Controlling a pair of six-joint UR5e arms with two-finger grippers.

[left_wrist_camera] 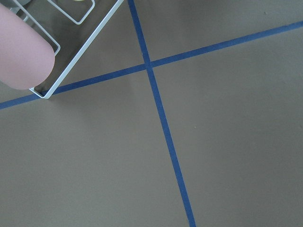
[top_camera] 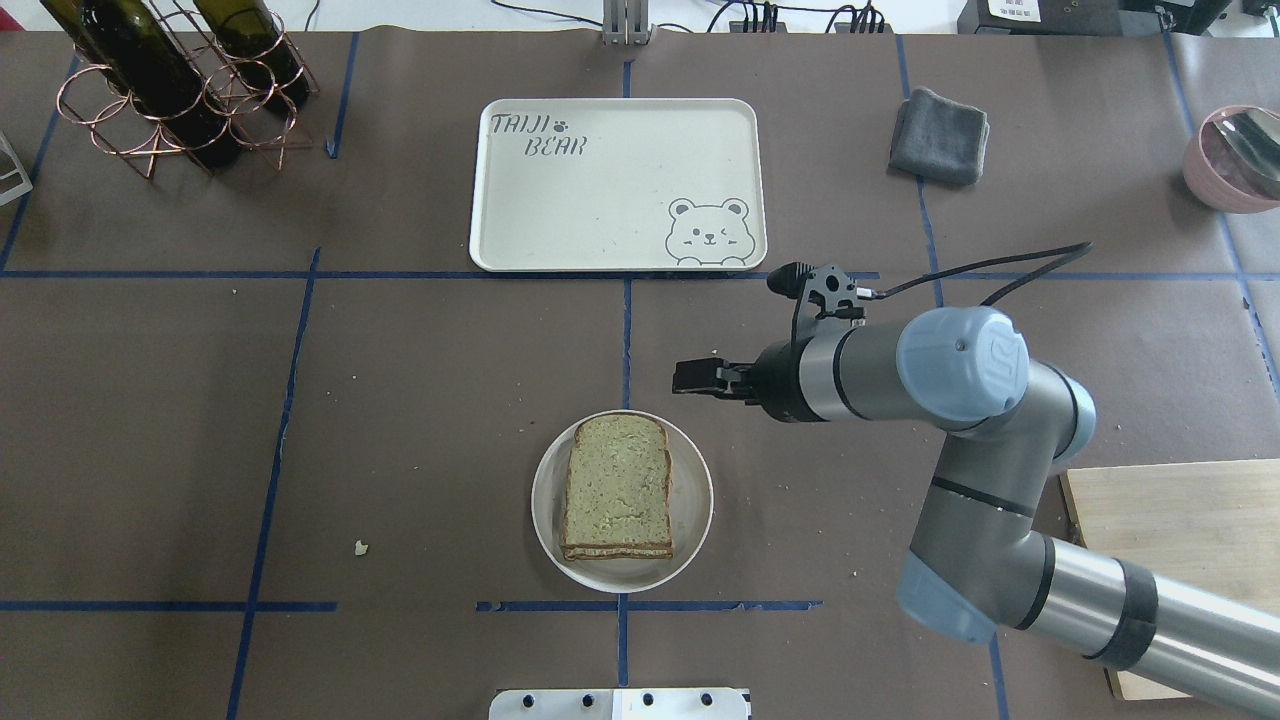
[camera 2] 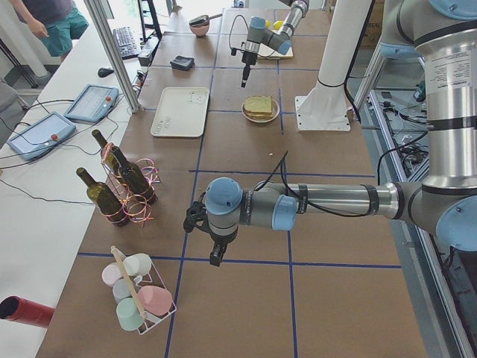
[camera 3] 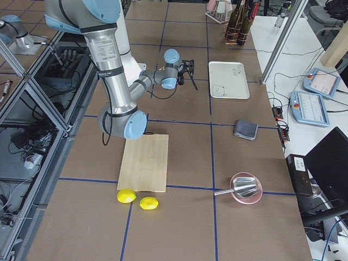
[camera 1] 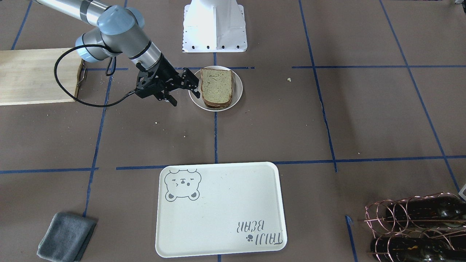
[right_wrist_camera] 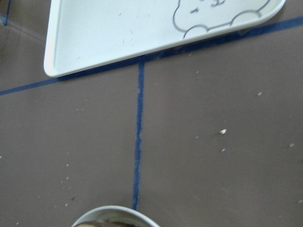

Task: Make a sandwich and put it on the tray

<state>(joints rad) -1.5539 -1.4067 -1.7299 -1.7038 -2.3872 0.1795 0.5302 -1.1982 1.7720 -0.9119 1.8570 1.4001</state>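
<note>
The sandwich (camera 1: 217, 88) is two tan bread slices with dark crusts, stacked on a small round white plate (camera 1: 238, 91). Only a thin pale layer shows between the slices; the egg is hidden. It also shows in the overhead view (top_camera: 618, 488). My right gripper (camera 1: 187, 99) is open and empty, just beside the plate's rim on the robot's right side, held a little above the table and tilted. The cream tray (top_camera: 615, 185) with the bear face lies empty beyond the plate. My left gripper (camera 2: 215, 257) hangs over bare table far off; it is open and empty.
A wooden board (top_camera: 1180, 530) lies under the right arm's elbow. A grey cloth (top_camera: 940, 135) and a pink bowl (top_camera: 1235, 155) are far right. A copper rack of wine bottles (top_camera: 170, 90) is far left. A cup rack (camera 2: 138, 298) stands near the left gripper.
</note>
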